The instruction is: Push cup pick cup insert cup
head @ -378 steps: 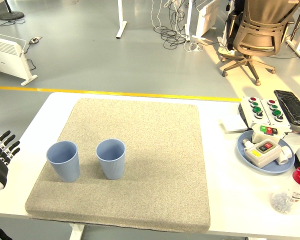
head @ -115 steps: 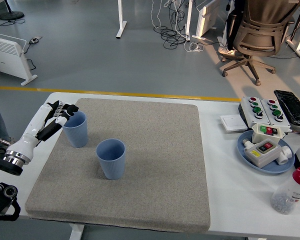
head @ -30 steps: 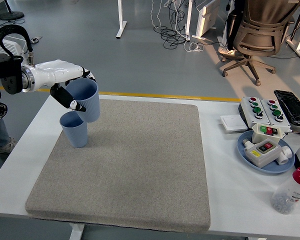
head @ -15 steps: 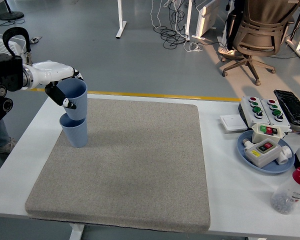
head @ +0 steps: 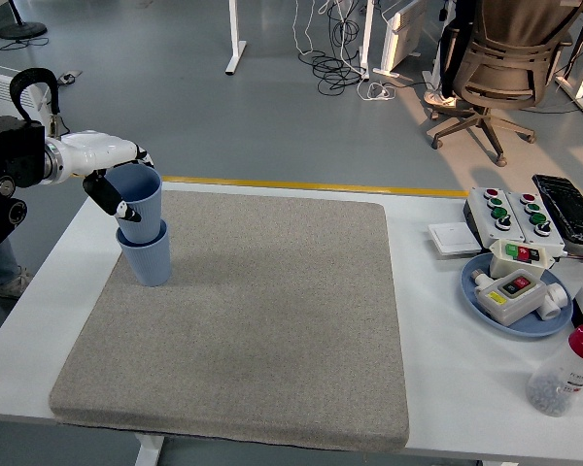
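Lowering upper cup (head: 139,198) deeper since before

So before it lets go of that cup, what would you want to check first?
1. Left hand grips the upper cup: ok, fingers wrap its side.
2. Upper cup lined up over the lower cup: ok, its base sits inside the rim.
3. Upper cup fully seated: not ok, most of it stands above the lower rim.
4. Lower cup upright on the grey mat: ok.
5. Upper cup straight: cannot tell, it may lean slightly.
6. Nothing crowding the cups: ok, the blue plate and its boxes lie far to the right.
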Robot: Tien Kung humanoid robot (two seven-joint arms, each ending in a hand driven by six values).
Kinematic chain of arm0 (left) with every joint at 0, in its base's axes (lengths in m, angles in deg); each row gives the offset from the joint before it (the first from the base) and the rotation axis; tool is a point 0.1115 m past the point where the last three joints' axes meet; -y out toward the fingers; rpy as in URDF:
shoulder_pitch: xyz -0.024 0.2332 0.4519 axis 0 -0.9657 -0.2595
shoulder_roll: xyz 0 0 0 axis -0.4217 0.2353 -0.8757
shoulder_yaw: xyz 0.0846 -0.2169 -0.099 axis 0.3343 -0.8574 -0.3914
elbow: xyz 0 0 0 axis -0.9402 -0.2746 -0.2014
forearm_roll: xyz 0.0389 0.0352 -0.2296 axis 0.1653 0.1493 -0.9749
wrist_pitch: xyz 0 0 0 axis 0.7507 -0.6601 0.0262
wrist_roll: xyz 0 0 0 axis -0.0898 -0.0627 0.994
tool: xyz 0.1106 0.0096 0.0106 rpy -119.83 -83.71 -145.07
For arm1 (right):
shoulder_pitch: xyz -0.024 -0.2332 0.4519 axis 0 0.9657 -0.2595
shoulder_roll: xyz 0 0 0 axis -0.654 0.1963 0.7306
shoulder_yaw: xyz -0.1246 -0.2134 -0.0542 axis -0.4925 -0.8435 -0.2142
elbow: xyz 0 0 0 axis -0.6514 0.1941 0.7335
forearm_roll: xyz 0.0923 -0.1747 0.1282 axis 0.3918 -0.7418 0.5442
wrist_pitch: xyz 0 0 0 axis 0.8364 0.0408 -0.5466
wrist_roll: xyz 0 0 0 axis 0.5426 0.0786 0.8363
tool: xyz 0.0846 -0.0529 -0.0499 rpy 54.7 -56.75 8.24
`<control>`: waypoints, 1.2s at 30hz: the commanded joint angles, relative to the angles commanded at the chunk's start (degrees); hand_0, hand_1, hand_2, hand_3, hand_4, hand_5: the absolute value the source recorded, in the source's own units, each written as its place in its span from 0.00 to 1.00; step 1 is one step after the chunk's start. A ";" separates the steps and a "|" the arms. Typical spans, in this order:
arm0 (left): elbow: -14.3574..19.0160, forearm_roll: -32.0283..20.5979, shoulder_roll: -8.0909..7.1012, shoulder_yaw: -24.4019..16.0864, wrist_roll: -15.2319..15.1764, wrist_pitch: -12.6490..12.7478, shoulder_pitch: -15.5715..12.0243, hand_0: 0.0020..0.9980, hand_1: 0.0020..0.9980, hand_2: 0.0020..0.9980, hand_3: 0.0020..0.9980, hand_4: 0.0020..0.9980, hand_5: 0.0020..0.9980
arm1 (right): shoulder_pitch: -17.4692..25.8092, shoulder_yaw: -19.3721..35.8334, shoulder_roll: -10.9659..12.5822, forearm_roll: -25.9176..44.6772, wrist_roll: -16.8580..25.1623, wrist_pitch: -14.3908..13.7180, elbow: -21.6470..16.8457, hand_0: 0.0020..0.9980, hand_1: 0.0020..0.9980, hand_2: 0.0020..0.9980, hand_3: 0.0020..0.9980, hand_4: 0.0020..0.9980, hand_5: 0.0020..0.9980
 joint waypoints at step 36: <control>-4.75 -4.02 1.16 5.74 0.88 6.03 -0.74 0.95 0.98 1.00 1.00 0.95 0.49 | -0.82 -1.55 0.32 2.34 0.73 -0.29 0.13 0.67 0.62 0.63 0.59 0.15 0.50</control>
